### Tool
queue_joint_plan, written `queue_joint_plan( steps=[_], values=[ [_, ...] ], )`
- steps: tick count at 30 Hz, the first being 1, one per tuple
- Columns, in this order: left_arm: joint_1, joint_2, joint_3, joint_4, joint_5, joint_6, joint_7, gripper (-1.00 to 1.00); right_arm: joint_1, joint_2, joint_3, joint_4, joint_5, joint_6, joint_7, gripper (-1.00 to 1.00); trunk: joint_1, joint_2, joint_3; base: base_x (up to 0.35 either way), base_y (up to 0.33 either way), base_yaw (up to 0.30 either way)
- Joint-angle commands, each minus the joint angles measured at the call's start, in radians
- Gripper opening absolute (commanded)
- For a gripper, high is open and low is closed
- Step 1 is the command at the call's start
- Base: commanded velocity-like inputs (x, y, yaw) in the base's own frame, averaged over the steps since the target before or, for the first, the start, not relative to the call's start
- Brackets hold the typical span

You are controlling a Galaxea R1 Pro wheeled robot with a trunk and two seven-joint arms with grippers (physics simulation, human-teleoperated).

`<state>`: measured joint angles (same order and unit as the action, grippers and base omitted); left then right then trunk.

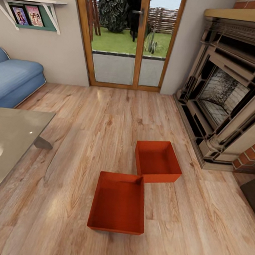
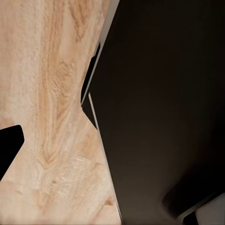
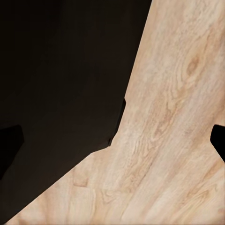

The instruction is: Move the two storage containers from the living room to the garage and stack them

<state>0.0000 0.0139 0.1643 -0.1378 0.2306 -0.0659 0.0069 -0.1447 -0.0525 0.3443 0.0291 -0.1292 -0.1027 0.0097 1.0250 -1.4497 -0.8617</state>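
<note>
Gripper states impossible to tell: dark fingertip [image 2: 9,145] over plank floor [image 2: 51,117], nothing visibly held. Ahead, two orange-red containers [image 1: 118,203] [image 1: 157,161] touching corners, near fireplace [image 1: 225,94].

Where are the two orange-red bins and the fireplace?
near storage container [image 1: 118,205]: head view, on its flat inner bottom.
far storage container [image 1: 156,159]: head view, on its inner bottom.
fireplace [image 1: 221,92]: head view, on the brick back of the firebox.

text: none legible | book covers [image 1: 28,15] on shelf: too blurred to read
</note>
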Motion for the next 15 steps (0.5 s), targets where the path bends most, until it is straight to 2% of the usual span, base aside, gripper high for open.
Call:
queue_joint_plan(
  steps=[1,15],
  values=[
    [0.0,0.0,0.0,0.0,0.007,-0.002,0.001,1.0,-0.001,0.0,0.009,0.003,-0.01,-0.006,0.001,1.0,0.0,0.0,-0.002,0.0,0.0,0.0],
    [0.0,0.0,0.0,0.0,0.007,-0.002,0.001,1.0,-0.001,0.0,0.009,0.003,-0.01,-0.006,0.001,1.0,0.0,0.0,-0.025,0.0,0.0,0.0]
  ],
)
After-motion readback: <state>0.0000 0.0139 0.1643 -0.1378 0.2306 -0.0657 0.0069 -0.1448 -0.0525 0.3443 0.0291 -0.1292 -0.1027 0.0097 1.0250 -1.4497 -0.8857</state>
